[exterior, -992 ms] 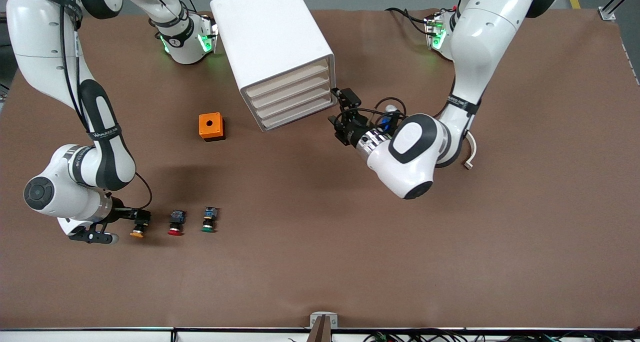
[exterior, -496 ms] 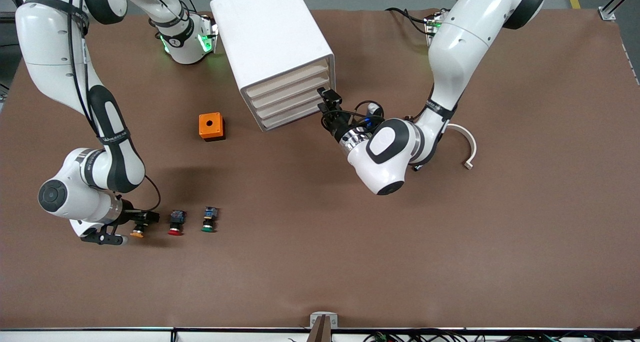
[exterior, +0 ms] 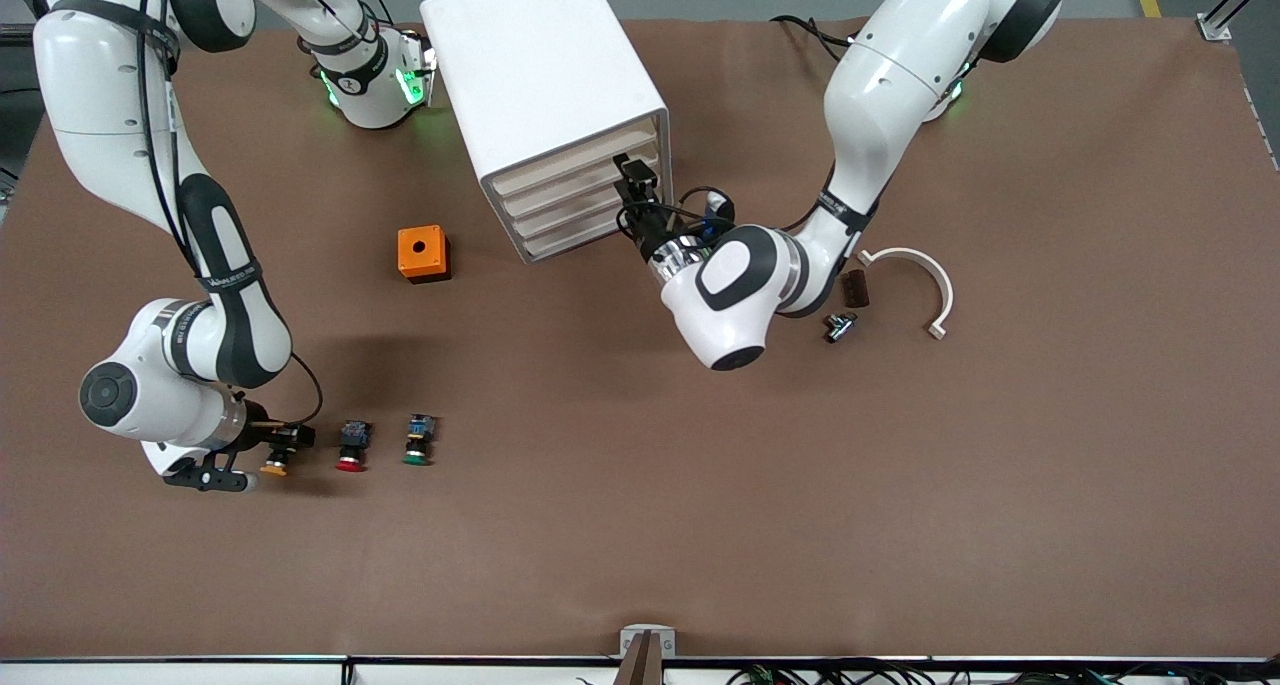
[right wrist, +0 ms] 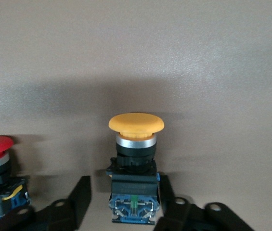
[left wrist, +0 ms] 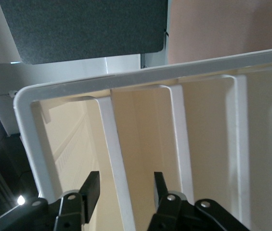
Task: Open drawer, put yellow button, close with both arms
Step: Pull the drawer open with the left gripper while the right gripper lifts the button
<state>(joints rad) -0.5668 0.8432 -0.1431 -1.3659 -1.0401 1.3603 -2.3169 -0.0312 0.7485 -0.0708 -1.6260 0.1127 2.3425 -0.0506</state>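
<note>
The white cabinet [exterior: 540, 55] stands with all its drawers pushed in. My left gripper [exterior: 632, 175] is at the front of the topmost drawer [exterior: 555, 168]. In the left wrist view that gripper [left wrist: 124, 185] is open, and its fingers straddle the white lip [left wrist: 111, 139] beside the drawer's cream front [left wrist: 73, 139], with a gap on each side. The yellow button [exterior: 273, 469] lies on the table near the right arm's end. My right gripper [exterior: 272, 455] is low around it. In the right wrist view this gripper [right wrist: 124, 190] is open; the yellow button [right wrist: 136, 122] has its body between the fingers, one close against it, the other apart.
A red button [exterior: 350, 445] and a green button [exterior: 418, 440] lie beside the yellow one. An orange box [exterior: 423, 253] sits near the cabinet. A white curved piece [exterior: 925, 270], a brown block [exterior: 853, 287] and a small metal part [exterior: 838, 327] lie by the left arm.
The left arm swung toward the cabinet, bringing its gripper up to the top drawer's front with fingers narrowed. The right gripper slid farther over the yellow button and its fingers drew closer.
</note>
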